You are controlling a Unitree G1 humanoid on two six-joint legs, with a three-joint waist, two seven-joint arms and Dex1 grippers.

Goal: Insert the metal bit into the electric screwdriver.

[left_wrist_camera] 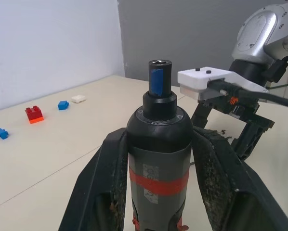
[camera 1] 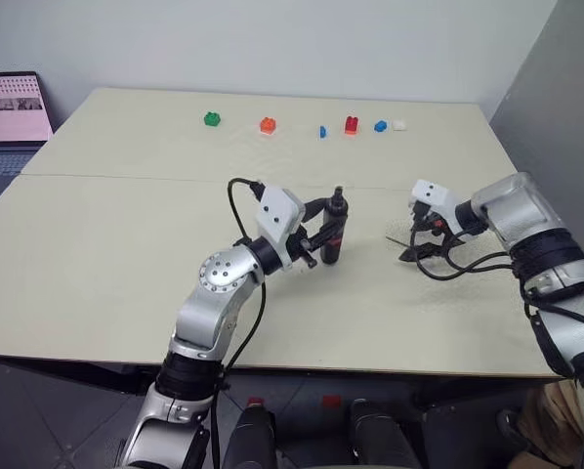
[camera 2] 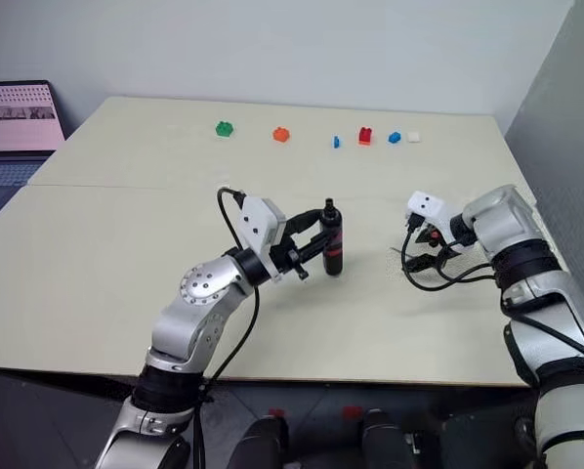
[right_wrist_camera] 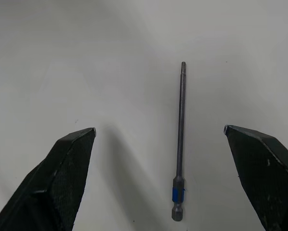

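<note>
At the far left edge we are noting an open laptop (camera 1: 14, 122) with a lit screen, standing beside the pale beige counter (camera 1: 126, 254). Along the counter's far side a row of small plastic bricks is lying: a green one (camera 1: 212, 119), an orange one (camera 1: 268, 125), a small blue one (camera 1: 322, 131), a red one (camera 1: 352, 124), another blue one (camera 1: 380, 126) and a white one (camera 1: 399, 125).

Moving right, the left tool (camera 1: 323, 237) is gripping the slim electric screwdriver (camera 1: 335, 227), black and dark grey with a red middle band, its two black fingers (left_wrist_camera: 110, 178) clamped on either side of the body. The screwdriver is standing upright, clear of the counter, with its open socket and blue collar uppermost in the left wrist view.

Further right, the right tool (right_wrist_camera: 158, 159) is pointing down at the counter with its fingers spread wide and holding nothing. The thin grey metal bit (right_wrist_camera: 180, 139), a straight rod with a blue ring near its thicker end, is lying flat on the counter between those fingers, touching neither. The bit is lying well apart from the screwdriver, to its right.
</note>
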